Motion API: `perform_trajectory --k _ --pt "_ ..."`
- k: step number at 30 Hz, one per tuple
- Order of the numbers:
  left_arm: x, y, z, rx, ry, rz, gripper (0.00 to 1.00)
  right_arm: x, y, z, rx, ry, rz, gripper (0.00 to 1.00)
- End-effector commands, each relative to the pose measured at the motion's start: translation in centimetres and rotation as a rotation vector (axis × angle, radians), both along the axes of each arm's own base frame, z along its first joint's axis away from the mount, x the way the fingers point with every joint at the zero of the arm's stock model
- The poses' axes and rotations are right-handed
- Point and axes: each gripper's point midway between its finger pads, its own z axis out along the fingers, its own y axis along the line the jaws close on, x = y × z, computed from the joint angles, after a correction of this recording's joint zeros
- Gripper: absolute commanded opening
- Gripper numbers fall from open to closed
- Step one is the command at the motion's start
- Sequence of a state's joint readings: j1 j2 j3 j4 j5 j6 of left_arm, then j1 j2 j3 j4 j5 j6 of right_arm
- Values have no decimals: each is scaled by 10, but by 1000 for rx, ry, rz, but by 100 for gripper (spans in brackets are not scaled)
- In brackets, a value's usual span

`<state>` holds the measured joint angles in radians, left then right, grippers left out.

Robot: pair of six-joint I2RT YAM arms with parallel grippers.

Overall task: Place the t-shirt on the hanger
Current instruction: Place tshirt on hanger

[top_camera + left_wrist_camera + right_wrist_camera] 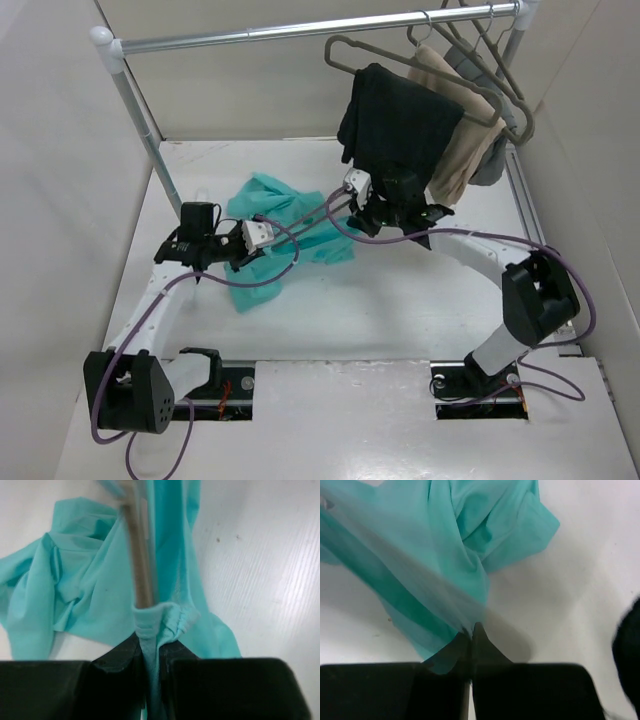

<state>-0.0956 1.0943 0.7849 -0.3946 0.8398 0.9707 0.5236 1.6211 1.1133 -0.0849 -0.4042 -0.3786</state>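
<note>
The teal t-shirt point(285, 215) lies crumpled on the white table between my two grippers. My left gripper point(268, 238) reaches into it from the left. In the left wrist view this gripper point(152, 645) is shut on the shirt's ribbed collar point(150, 617). A blurred grey-taupe bar point(140, 565), by its colour the hanger, rises from that collar. My right gripper point(342, 195) meets the shirt's right side. In the right wrist view its jaws point(472, 630) are pressed together on a thin fold of the t-shirt point(485, 520), and the cloth is pulled taut away to the left.
A metal rail point(300, 30) crosses the back, with its post point(140, 120) on the left. Hangers on it carry a black garment point(400, 120), a tan one point(465, 150) and a grey one point(495, 150), just behind my right gripper. White walls close in both sides.
</note>
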Motion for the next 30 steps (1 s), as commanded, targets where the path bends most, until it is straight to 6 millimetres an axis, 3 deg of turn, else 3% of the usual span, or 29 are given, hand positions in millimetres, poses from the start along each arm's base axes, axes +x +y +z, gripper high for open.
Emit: perform_trajectory --k 1,7,8,14,20,24,26,27,30 --pt "-25 26 -19 210 -18 -112 0 23 -48 13 -90 -59 -157 0" --pt "-27 58 -46 403 -32 -126 0 12 -79 20 -141 -64 -203 0" --pt "-29 59 -44 407 -38 -134 0 11 -91 22 -142 -63 -227 0" --pt "-22 70 -47 464 -37 -92 0 7 -103 36 -199 -113 -223 0" --pt "-14 86 -52 560 -60 -69 0 10 -103 57 -253 -179 -184 0" --pt "-1 87 -50 530 -35 13 0 4 -69 80 -290 -274 -37 0" --pt "5 82 -43 488 -22 37 0 -5 -53 79 -344 -285 60 0" --pt "12 78 -33 461 -32 48 0 -9 -54 75 -357 -270 83 0" --pt "14 61 -13 347 -34 39 0 -16 -80 51 -394 -201 61 0"
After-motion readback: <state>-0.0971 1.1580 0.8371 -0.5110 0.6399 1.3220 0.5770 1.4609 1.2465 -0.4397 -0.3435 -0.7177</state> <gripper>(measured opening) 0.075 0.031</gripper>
